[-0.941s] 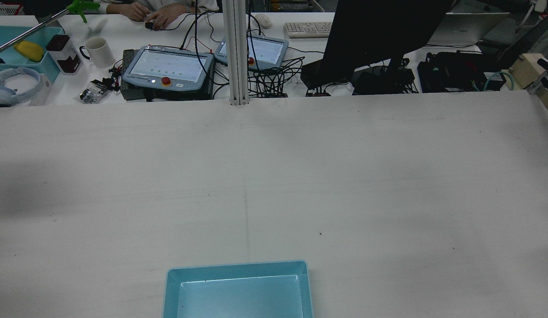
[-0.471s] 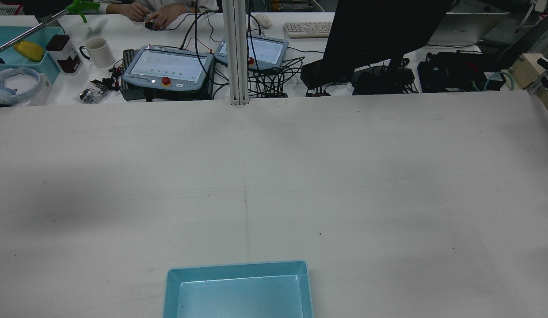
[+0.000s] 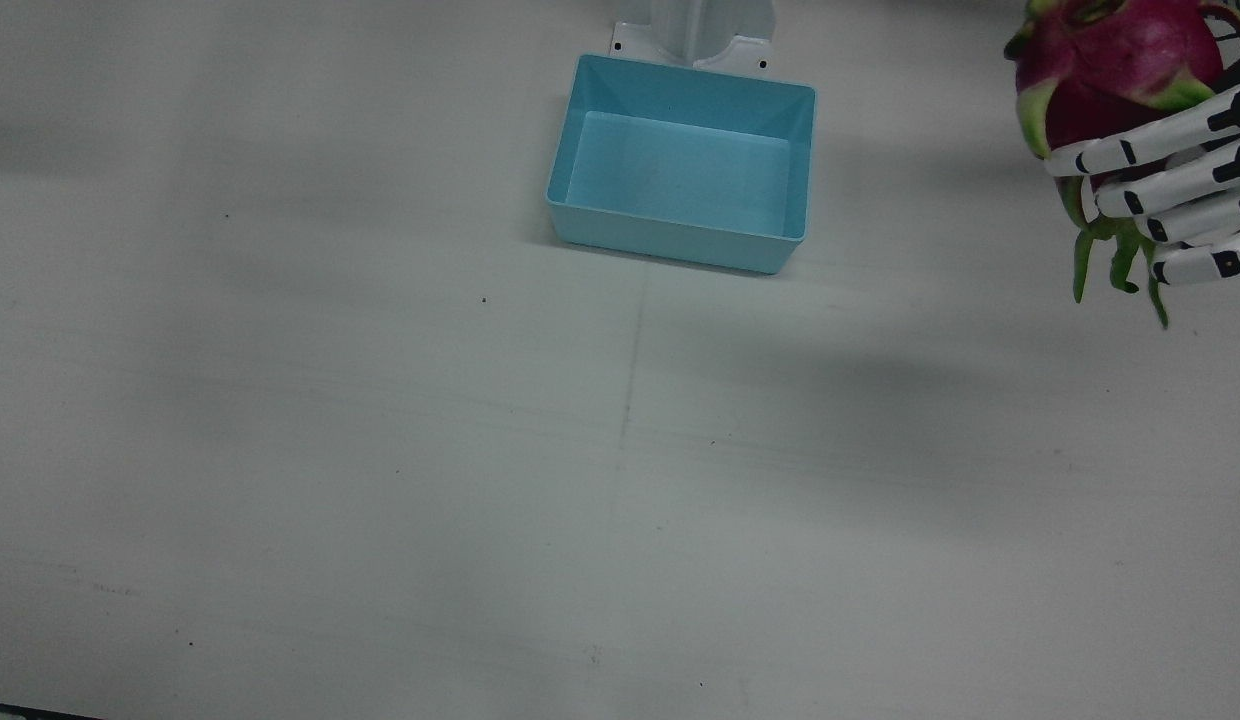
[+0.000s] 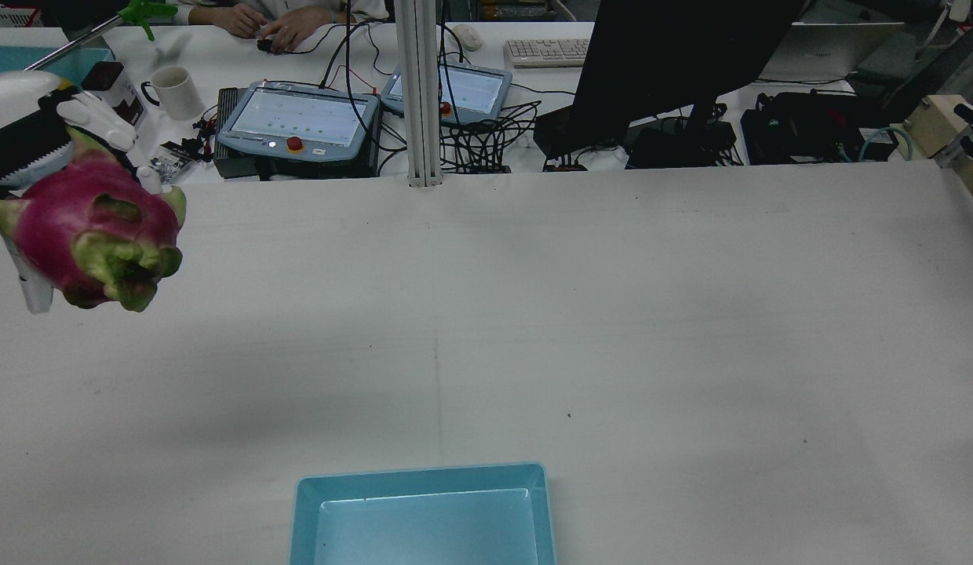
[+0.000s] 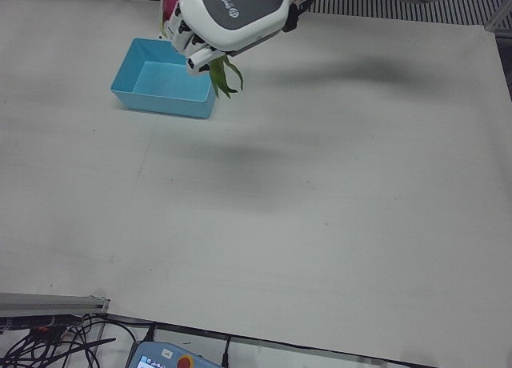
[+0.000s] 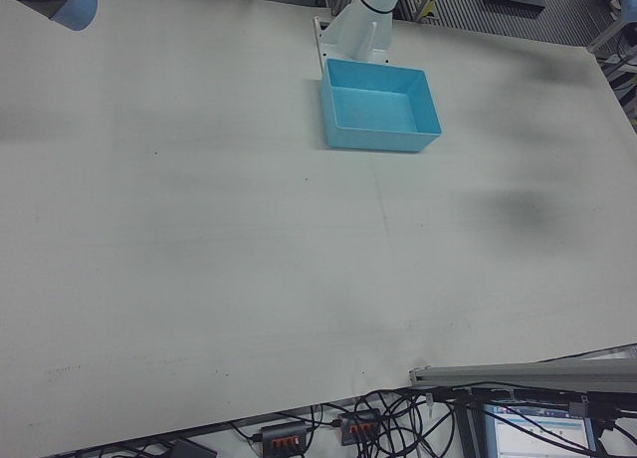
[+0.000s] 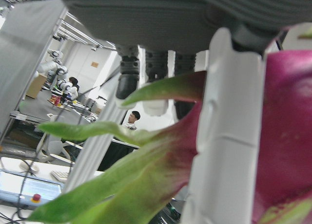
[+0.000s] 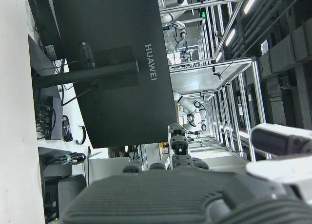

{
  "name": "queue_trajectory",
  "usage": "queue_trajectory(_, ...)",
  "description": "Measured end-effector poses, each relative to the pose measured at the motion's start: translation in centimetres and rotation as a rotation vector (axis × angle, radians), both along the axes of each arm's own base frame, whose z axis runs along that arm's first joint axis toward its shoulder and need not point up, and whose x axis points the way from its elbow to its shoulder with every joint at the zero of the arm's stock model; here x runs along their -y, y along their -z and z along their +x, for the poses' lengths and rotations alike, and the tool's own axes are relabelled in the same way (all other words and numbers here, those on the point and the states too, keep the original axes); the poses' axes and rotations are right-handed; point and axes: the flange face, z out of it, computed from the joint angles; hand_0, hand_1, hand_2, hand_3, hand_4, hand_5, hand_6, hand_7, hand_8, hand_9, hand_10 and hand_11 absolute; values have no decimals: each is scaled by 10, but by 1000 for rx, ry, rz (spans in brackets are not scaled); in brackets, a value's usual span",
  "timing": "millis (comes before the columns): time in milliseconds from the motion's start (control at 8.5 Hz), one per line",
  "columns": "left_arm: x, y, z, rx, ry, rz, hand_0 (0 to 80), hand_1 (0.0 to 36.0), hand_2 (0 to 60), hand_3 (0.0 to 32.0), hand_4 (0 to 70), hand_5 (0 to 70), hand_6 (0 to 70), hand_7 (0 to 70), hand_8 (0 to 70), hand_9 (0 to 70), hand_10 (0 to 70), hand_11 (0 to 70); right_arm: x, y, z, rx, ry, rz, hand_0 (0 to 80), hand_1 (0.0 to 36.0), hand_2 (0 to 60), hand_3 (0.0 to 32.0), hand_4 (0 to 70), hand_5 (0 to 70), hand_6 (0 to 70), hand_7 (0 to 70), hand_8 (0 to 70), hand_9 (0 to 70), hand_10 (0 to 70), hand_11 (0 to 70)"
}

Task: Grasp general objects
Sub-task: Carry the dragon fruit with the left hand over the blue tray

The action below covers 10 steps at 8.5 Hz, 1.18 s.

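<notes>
Dragonfruit (image 4: 94, 227) sits clamped in the left hand (image 3: 1175, 200), high off the table (image 4: 612, 314), well apart from the bin (image 3: 680, 160).

The dragon fruit (image 4: 94, 231) is magenta with yellow-green scale tips and long green leaves. The left hand (image 3: 1170, 205) around it has white fingers (image 3: 1130, 155) with black patches and a grey back. At 12 o'clock on the dull white table (image 3: 380, 450), the bin (image 3: 680, 235) is plain light blue.
</notes>
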Motion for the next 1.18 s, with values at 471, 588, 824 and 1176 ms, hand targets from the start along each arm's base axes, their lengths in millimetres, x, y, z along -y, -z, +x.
queue_trajectory(471, -38, 107, 119, 78, -118, 75, 591, 212, 600, 0, 700, 700, 700, 700, 700, 700, 700, 700, 0, 0, 0, 0, 1, 0, 0, 0, 0, 0, 0, 0, 0, 0, 0, 0, 0, 0)
queue_trajectory(588, -49, 111, 141, 86, -128, 73, 590, 209, 600, 0, 700, 700, 700, 700, 700, 700, 700, 700, 0, 0, 0, 0, 1, 0, 0, 0, 0, 0, 0, 0, 0, 0, 0, 0, 0, 0)
queue_trajectory(824, -61, 113, 161, 91, -135, 65, 587, 204, 600, 0, 700, 700, 700, 700, 700, 700, 700, 700, 0, 0, 0, 0, 0, 0, 0, 0, 0, 0, 0, 0, 0, 0, 0, 0, 0, 0)
queue_trajectory(1176, -80, 125, 187, 43, -138, 46, 566, 238, 600, 0, 653, 700, 700, 700, 700, 700, 700, 700, 0, 0, 0, 0, 0, 1, 0, 0, 0, 0, 0, 0, 0, 0, 0, 0, 0, 0)
